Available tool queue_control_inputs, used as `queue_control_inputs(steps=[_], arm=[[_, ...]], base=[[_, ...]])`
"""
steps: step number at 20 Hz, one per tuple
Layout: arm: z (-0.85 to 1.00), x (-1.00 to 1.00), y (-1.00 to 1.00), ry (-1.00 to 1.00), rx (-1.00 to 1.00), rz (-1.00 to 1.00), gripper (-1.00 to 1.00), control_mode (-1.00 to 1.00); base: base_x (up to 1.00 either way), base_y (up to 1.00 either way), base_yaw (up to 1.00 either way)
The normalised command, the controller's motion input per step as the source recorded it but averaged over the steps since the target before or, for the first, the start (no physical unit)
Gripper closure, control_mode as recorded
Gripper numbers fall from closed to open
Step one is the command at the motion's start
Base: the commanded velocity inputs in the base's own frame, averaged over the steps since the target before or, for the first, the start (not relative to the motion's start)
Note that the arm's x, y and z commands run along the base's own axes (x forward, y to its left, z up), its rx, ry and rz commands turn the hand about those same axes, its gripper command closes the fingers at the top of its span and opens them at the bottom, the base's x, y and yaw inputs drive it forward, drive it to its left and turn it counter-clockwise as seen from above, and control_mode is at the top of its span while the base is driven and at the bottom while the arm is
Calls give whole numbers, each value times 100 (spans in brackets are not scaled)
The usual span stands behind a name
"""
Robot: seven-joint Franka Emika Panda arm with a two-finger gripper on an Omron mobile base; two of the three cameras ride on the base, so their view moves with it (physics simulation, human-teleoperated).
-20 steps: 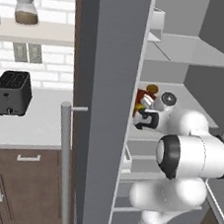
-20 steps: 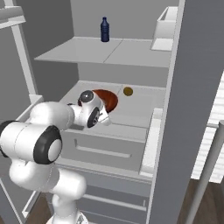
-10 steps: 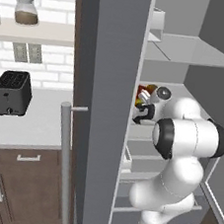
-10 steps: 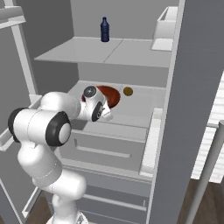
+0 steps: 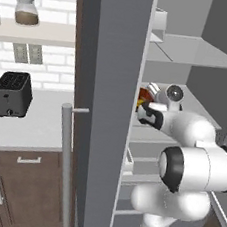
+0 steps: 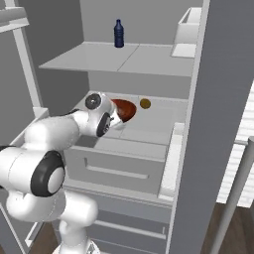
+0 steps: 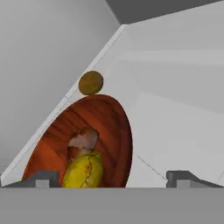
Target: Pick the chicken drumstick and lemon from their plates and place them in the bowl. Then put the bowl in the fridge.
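On the fridge (image 6: 208, 124) shelf sits the bowl (image 7: 87, 144), lemon (image 7: 83, 171) and chicken drumstick (image 7: 83, 139) inside; gripper (image 7: 113, 177) fingers apart beside it. Placement looks done; next, withdraw clear.

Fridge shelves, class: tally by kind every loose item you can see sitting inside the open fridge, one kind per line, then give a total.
Reddish-brown bowl: 1
Lemon, in the bowl: 1
Chicken drumstick, in the bowl: 1
Small brown round item beside the bowl: 1
Dark blue bottle on the upper shelf: 1
Total: 5
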Motion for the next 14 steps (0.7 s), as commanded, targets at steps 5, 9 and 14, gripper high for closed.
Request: queue_control_inputs(steps=[5, 9, 14], arm=[[100, -100, -15, -18, 0, -5, -100, -100], [100, -100, -22, -4, 2, -6, -100, -100], [100, -100, -19, 0, 3, -7, -100, -100]], base=[[0, 0, 0], [0, 0, 0], [0, 0, 0]])
